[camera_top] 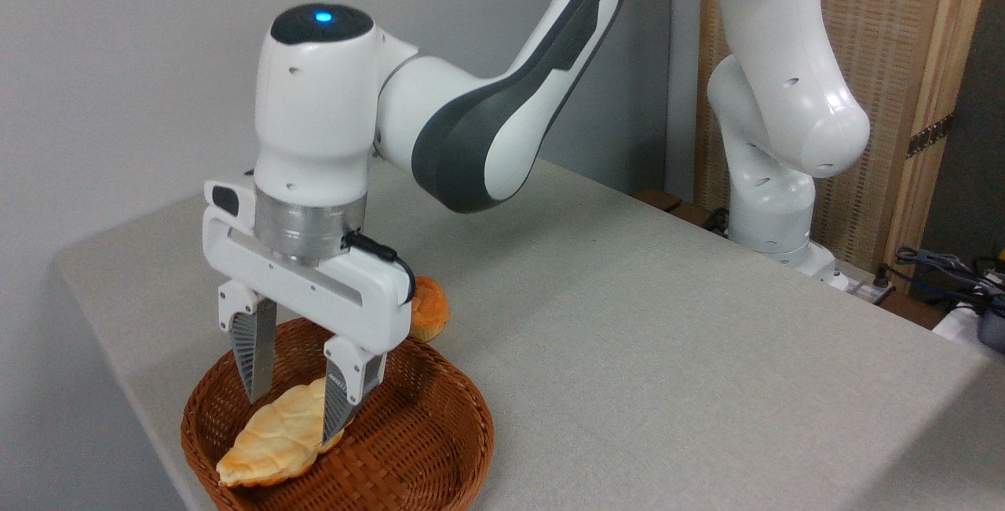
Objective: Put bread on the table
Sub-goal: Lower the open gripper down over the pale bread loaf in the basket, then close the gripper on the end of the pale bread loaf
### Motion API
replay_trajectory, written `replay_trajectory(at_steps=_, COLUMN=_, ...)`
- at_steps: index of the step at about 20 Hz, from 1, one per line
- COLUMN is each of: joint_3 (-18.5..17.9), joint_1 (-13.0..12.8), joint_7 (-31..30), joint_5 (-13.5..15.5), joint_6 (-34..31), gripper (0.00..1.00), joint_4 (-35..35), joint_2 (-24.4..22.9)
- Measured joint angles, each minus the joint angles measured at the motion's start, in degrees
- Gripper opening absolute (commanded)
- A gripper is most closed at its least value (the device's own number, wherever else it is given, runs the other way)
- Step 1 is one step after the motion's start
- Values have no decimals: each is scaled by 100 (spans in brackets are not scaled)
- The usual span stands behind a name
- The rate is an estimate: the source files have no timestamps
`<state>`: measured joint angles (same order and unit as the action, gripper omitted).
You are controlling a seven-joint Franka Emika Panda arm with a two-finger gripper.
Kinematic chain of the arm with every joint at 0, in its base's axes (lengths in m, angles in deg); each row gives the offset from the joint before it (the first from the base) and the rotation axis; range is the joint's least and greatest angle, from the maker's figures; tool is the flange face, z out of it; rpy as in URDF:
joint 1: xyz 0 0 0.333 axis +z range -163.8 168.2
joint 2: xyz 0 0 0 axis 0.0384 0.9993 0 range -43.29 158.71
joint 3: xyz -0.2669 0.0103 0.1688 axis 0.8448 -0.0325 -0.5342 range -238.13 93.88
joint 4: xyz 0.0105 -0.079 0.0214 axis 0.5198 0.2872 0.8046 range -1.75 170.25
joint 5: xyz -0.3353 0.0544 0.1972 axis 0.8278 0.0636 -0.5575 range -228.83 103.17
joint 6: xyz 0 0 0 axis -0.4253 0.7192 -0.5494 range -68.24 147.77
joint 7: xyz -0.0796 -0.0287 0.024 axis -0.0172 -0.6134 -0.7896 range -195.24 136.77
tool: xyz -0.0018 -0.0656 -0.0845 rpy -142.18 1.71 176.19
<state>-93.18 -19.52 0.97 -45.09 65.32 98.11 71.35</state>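
Observation:
The bread [271, 436], a long pale golden braided loaf, lies in the round brown wicker basket [424, 440] at the lower left. My gripper [297, 399] hangs straight over the loaf's upper end, open, with one finger [255, 354] behind the bread and the other [341, 401] in front of it, level with its top. The fingers straddle the loaf; I cannot tell whether they touch it. The grey fabric-like table [628, 338] carries the basket near its front left edge.
A small round orange-brown bun [428, 308] sits on the table just behind the basket, partly hidden by the gripper body. The arm's base [773, 220] stands at the table's far right edge, with cables and gear [954, 275] beyond it.

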Motion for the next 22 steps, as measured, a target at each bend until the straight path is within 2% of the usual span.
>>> replay_trajectory(at_steps=9, joint_3=50, joint_1=-25, joint_7=0, joint_5=0, joint_6=442, gripper=100, joint_4=-1, joint_2=280)
replay_trajectory(at_steps=18, joint_3=59, joint_1=-78, joint_7=0, joint_5=0, joint_6=511, gripper=100, joint_4=-2, joint_2=383)
replay_trajectory(at_steps=19, joint_3=64, joint_1=-83, joint_7=0, joint_5=0, joint_6=512, gripper=90, joint_4=-2, joint_2=383)
replay_trajectory(at_steps=21, joint_3=116, joint_1=-89, joint_7=0, joint_5=0, joint_6=512, gripper=60, joint_4=-2, joint_2=384)
replay_trajectory(at_steps=22, joint_3=143, joint_1=-94, joint_7=0, joint_5=0, joint_6=512, gripper=54, joint_4=-2, joint_2=387)
